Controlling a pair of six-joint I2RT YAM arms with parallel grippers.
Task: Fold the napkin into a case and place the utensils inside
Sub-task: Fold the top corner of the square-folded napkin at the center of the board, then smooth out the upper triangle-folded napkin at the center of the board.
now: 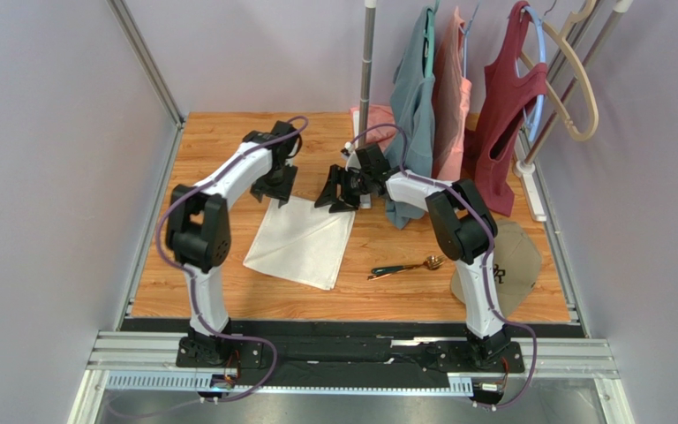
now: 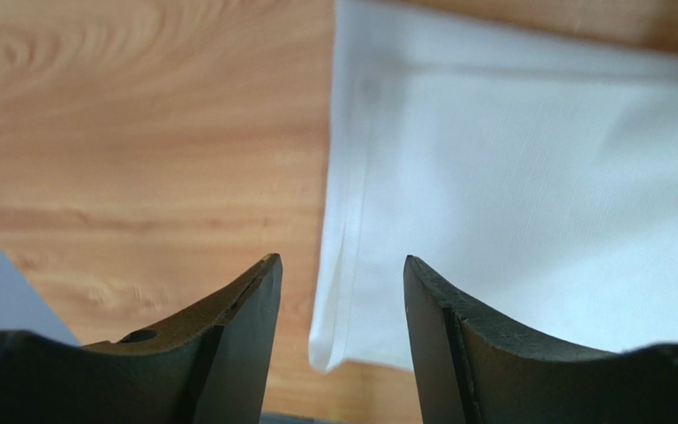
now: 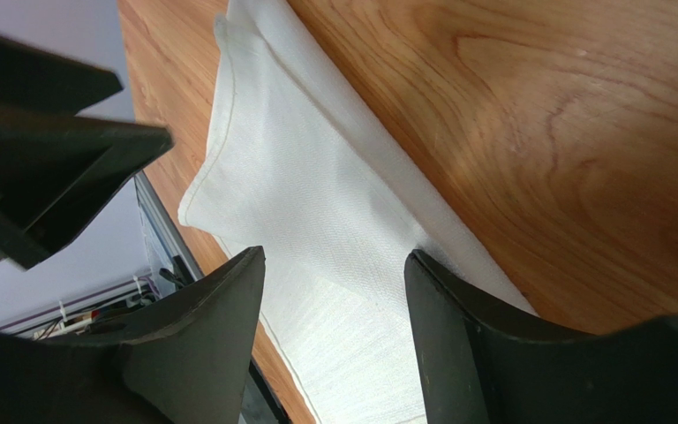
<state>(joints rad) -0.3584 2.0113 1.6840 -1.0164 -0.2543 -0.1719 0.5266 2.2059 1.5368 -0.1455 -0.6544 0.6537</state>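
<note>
The top view looks down from above and behind the arm bases over the whole surface (image 1: 387,300). Each wrist camera sits close above the wood, looking out through its own hand, left hand (image 2: 342,344) and right hand (image 3: 334,340). All three views share the white napkin (image 1: 301,240).

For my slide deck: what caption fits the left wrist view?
Jaws open, the left gripper above a corner of the white cloth napkin on the light wooden table.
</note>
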